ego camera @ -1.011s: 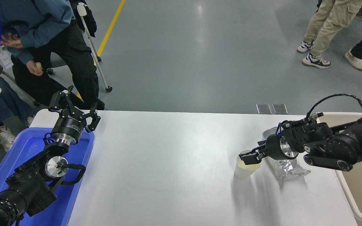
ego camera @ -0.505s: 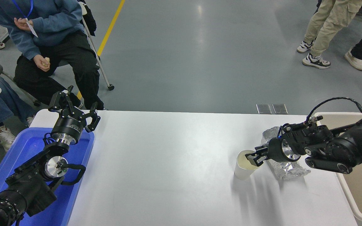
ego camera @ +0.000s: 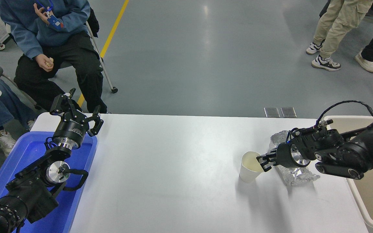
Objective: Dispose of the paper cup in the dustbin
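The white paper cup (ego camera: 247,170) stands open side up on the white table (ego camera: 173,168), right of the middle. My right gripper (ego camera: 262,160) reaches in from the right and is shut on the cup's right rim, one finger inside and one outside. The cup looks slightly raised and tilted, with its shadow just below it. The beige dustbin (ego camera: 355,191) stands at the table's right edge, partly hidden behind my right arm. My left gripper (ego camera: 78,109) is open and parked over the blue tray at the lower left.
A crinkled silver foil bundle (ego camera: 298,176) lies just right of the cup, under my right wrist. The blue tray (ego camera: 28,152) sits at the left edge. A person (ego camera: 53,42) sits beyond the far left corner; other people's legs (ego camera: 332,32) stand at the top right.
My right gripper has pulled back from over the cup's mouth to its right rim and closed there. The cup has shifted slightly left and up. The seated person has raised a hand.
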